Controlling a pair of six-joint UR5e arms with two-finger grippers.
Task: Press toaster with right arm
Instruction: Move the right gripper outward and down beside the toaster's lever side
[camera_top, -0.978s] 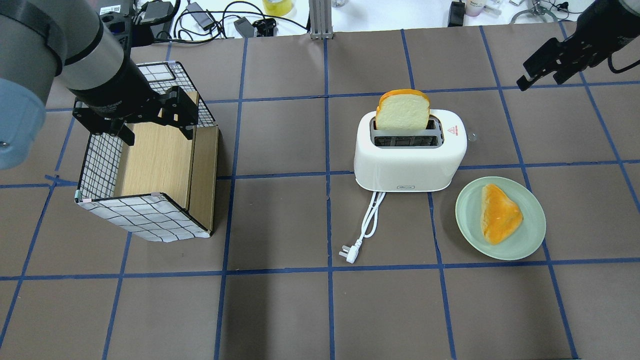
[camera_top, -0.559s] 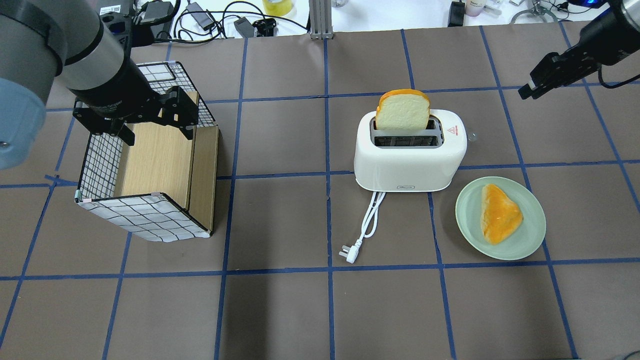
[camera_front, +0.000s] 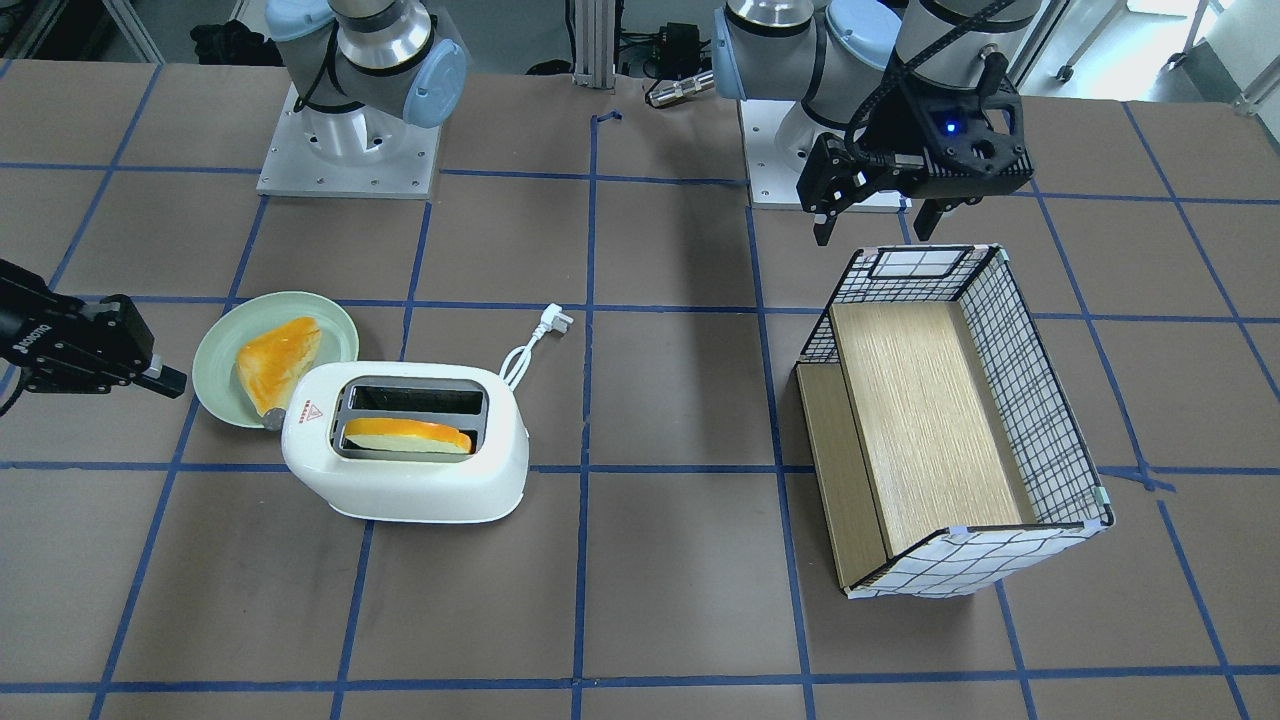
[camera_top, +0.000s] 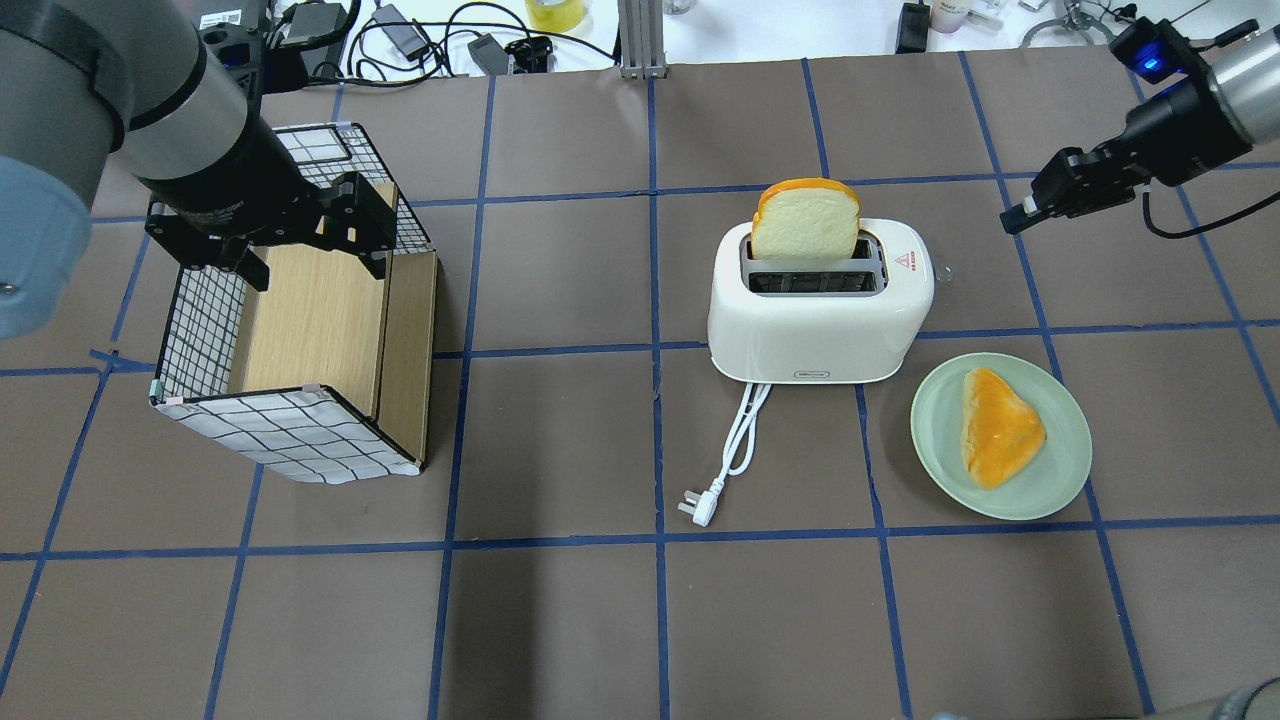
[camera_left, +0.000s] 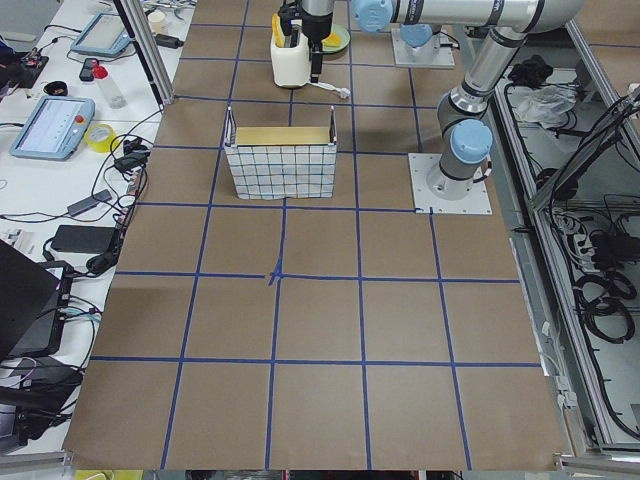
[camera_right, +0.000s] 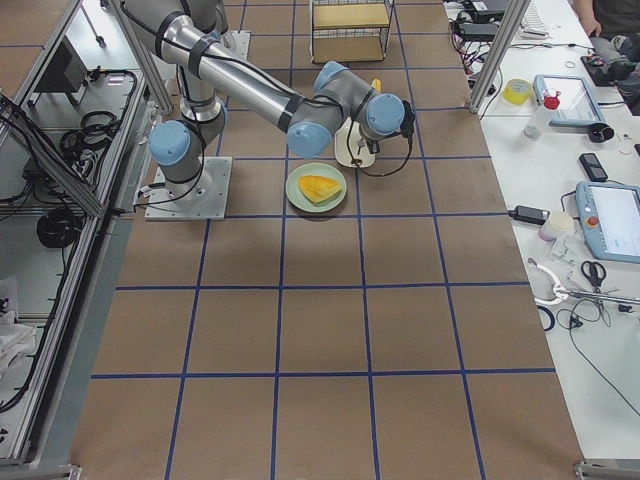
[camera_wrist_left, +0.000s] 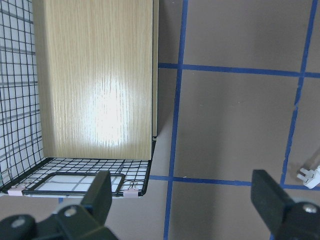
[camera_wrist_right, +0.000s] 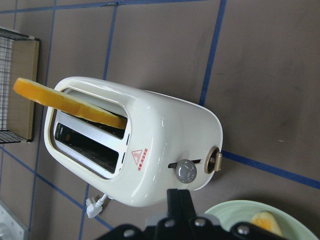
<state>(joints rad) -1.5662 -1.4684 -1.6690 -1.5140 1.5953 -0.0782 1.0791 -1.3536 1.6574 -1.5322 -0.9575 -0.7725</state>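
The white two-slot toaster (camera_top: 820, 320) stands mid-table with a slice of bread (camera_top: 805, 220) upright in its far slot. It also shows in the front view (camera_front: 400, 480) and the right wrist view (camera_wrist_right: 170, 135). Its end face carries a grey knob (camera_wrist_right: 185, 171) and a lever (camera_wrist_right: 216, 161). My right gripper (camera_top: 1015, 222) is shut and empty, hovering to the right of that end of the toaster, apart from it; the fingertips (camera_wrist_right: 179, 197) point at the knob end. My left gripper (camera_top: 310, 255) is open and empty above the basket's back edge.
A green plate (camera_top: 1060, 480) with a bread piece lies at the toaster's front right. The toaster's cord and plug (camera_top: 700, 503) trail toward the front. A wire basket (camera_top: 290, 430) with a wooden shelf stands at the left. Cables clutter the far table edge.
My right gripper has moved left and down toward the toaster's right end, and its fingers now show as one narrow tip. The left arm, toaster and bread have not moved.
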